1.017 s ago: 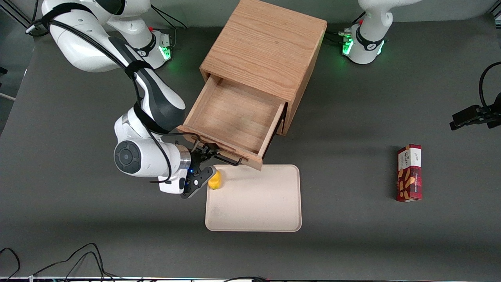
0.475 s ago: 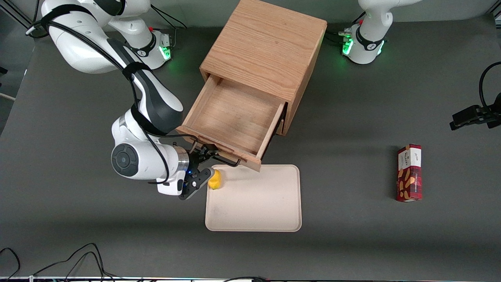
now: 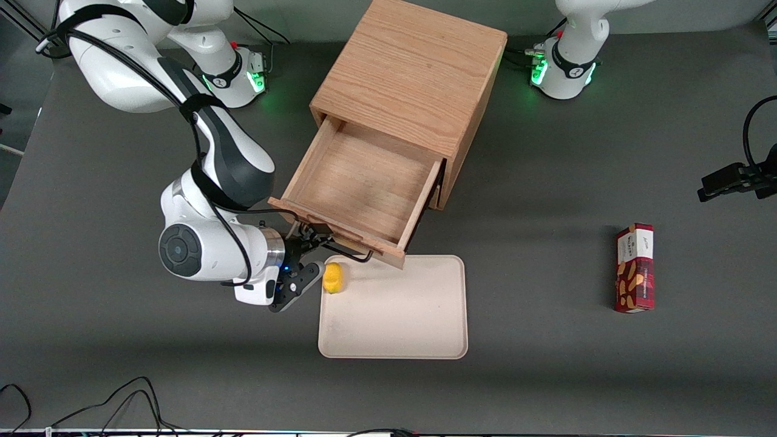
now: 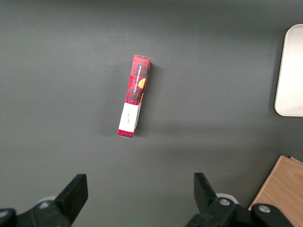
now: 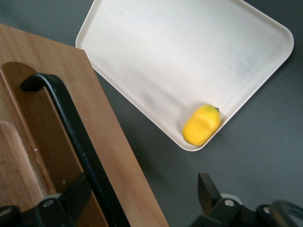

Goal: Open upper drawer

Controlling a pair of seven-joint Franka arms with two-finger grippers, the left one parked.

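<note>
Progress looks nearly complete: the upper drawer (image 3: 364,188) juts well out of the cabinet (image 3: 413,73) toward the tray (image 3: 394,309), while the gripper (image 3: 306,258), fingers spread, straddles its handle (image 5: 75,142).

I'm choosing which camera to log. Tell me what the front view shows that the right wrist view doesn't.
Only the front view shows the cabinet, the upper drawer's bare inside, the red box toward the parked arm's end, and the whole working arm. Only the right wrist view shows, close up, the hand open with the handle between its fingers. Both show the drawer front, the tray and the yellow piece in its corner.
</note>
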